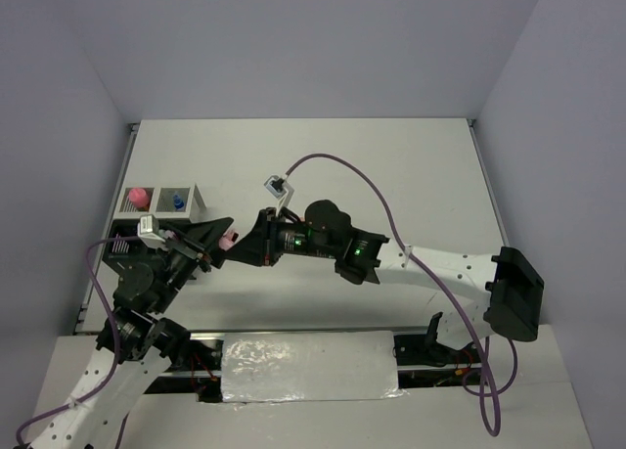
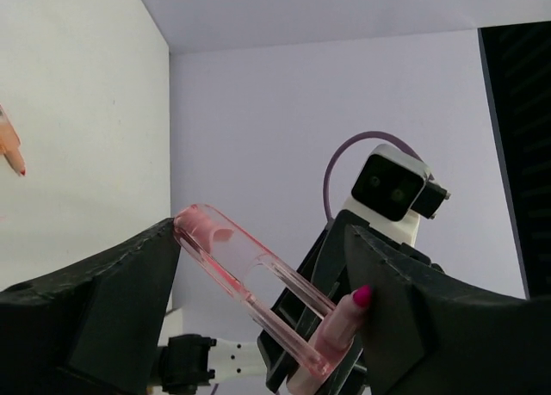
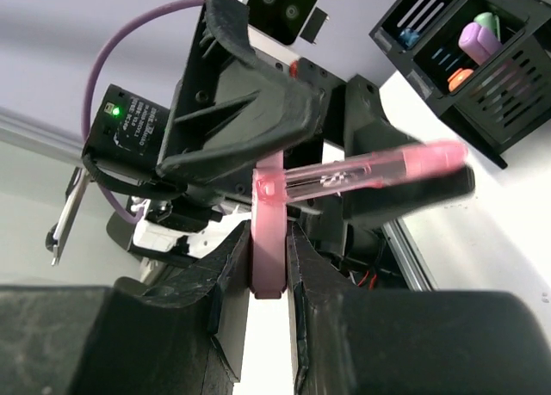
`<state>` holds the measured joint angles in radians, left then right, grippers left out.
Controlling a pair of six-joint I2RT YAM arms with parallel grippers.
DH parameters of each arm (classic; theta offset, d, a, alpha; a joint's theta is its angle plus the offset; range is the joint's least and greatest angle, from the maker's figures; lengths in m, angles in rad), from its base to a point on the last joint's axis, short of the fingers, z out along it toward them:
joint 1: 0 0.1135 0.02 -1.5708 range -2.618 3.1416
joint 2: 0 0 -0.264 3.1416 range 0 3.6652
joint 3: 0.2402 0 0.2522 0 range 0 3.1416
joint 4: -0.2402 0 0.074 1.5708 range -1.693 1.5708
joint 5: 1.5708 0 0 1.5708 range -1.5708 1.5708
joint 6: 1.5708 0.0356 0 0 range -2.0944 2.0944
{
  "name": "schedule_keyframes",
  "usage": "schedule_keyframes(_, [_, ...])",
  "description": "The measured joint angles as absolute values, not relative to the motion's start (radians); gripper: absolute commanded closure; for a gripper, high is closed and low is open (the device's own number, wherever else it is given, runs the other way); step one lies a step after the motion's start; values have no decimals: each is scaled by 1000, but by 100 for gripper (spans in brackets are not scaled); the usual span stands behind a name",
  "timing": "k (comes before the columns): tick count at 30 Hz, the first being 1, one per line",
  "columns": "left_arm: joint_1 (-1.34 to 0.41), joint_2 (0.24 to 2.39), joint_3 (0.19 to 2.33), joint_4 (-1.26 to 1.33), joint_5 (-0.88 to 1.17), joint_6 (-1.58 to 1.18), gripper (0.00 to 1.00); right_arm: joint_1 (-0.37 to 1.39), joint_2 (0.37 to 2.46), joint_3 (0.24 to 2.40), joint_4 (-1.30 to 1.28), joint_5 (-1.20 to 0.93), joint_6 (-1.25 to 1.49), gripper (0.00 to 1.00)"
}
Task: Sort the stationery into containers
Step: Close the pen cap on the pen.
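Your right pincer (image 3: 268,240) is clenched on the pink pen (image 3: 370,167), holding it in the air over the desk (image 1: 372,175), near the organizer (image 1: 199,202). Your left pincer (image 2: 261,240) is released, its jaws wide on either side of the pen's clear part, which lies slantwise between them. This looks like a hand-over. Square the left jaws to the pen, close until the hold is firm, and only then loosen the right, or the pen may twist out.

Counted:
- One pen in hand.
- Two white cells (image 1: 157,199), holding one pink piece (image 1: 139,194) and one blue-capped bottle (image 1: 177,202).
- Two black cells (image 3: 516,102), where purple, green, orange and blue pieces show.
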<state>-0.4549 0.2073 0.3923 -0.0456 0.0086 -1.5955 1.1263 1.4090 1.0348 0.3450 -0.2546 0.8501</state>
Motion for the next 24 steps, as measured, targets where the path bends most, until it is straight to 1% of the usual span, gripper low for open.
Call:
schedule_keyframes(3, [-455,195,393,-53,-26,-1572,23,1128,1409,1027,352,-255,855,100])
schedule_keyframes(4, [-455,193,393,-60,-38,-1567,27,1128,1409,1022,352,-254,855,100])
schedule_keyframes(8, [-455,191,416,-113,-77,-1538,29,1131,1404,1005,347,-245,855,100])
schedule_keyframes(12, [-454,171,448,-151,-116,-1510,35,1135,1378,993,330,-231,855,100])
schedule_keyframes(14, [-454,160,471,-156,-120,-1494,36,1135,1363,990,309,-212,854,100])
schedule_keyframes(17, [-454,151,505,-149,-120,-1483,44,1134,1356,986,286,-189,854,100])
schedule_keyframes(20, [-454,151,516,-137,-117,-1467,55,1134,1356,986,265,-173,855,100])
schedule_keyframes(21, [-454,152,516,-135,-115,-1467,61,1134,1356,986,260,-172,854,100])
schedule_keyframes(24, [-453,157,515,-132,-118,-1443,68,1134,1354,986,254,-177,855,100])
